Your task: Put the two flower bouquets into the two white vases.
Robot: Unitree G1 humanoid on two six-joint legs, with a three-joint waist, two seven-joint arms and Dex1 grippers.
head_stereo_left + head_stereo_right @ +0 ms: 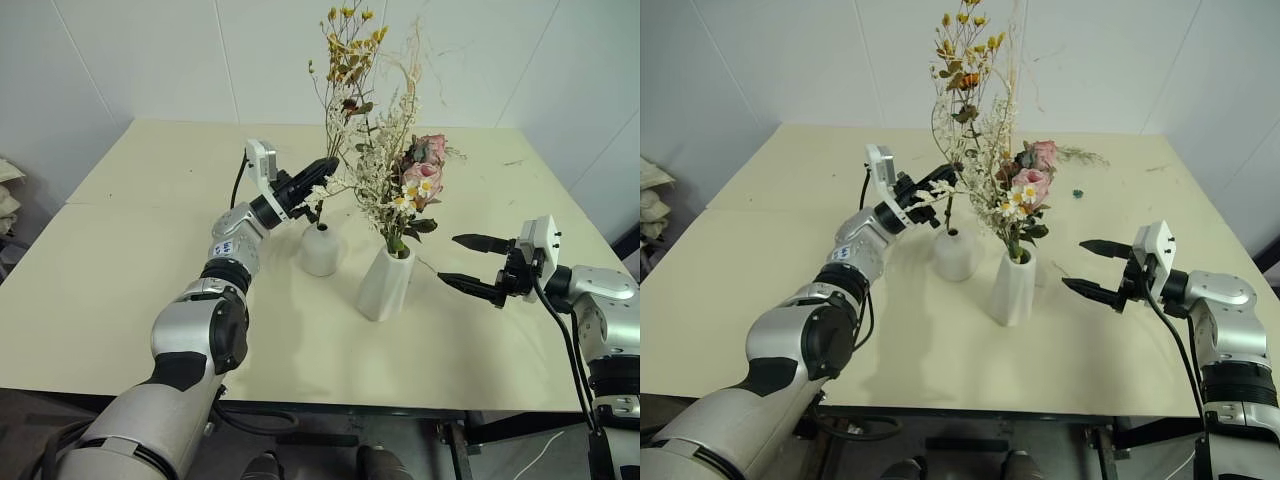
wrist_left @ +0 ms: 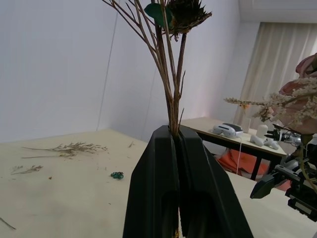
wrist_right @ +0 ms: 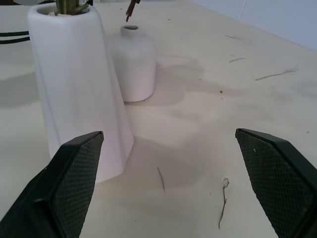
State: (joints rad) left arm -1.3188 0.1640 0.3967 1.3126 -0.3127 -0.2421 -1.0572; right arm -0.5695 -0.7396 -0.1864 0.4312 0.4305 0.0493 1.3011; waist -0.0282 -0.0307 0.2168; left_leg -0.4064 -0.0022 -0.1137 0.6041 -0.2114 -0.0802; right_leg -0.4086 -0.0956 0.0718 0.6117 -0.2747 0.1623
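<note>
Robot test lab or demo room. Plain white panelled walls [image 1: 150, 60], bare cream table [image 1: 130, 230]. Second table [image 2: 223, 139] by pale curtain [image 2: 277, 74] carries headset-like gear [image 2: 225, 130], cables. No home furnishings.

Rose bouquet [image 1: 415, 185] upright in cone vase [image 1: 385, 284]; yellow-bloomed bunch [image 1: 345, 60] above round vase [image 1: 320, 250].

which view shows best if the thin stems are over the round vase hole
The right wrist view: stem tips hang just above the round vase hole, not in. Both eye views show stems above it, the gap unclear.
</note>
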